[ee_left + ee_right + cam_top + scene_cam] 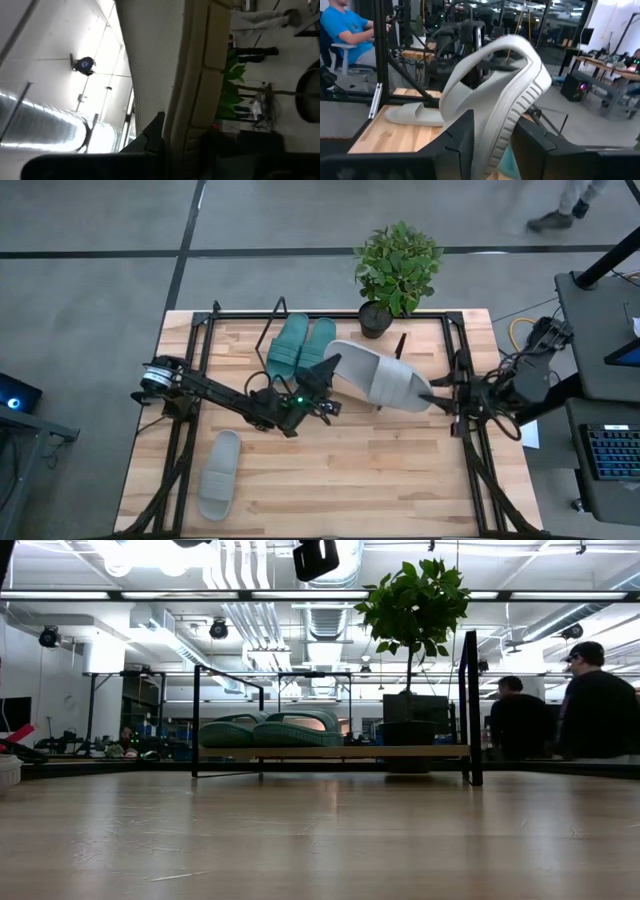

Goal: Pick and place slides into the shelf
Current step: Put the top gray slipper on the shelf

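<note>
The grey slide hangs in the air between my two grippers, above the shelf where the two teal slides already lie. It looks light, springy foam, best pinched at the sole's edge. My left gripper is clamped on one end. My right gripper straddles the other end, jaws partly apart; whether they press, I cannot tell. Another grey slide lies on the wooden tabletop. A potted plant stands just beside the shelf, and people stand beyond.
</note>
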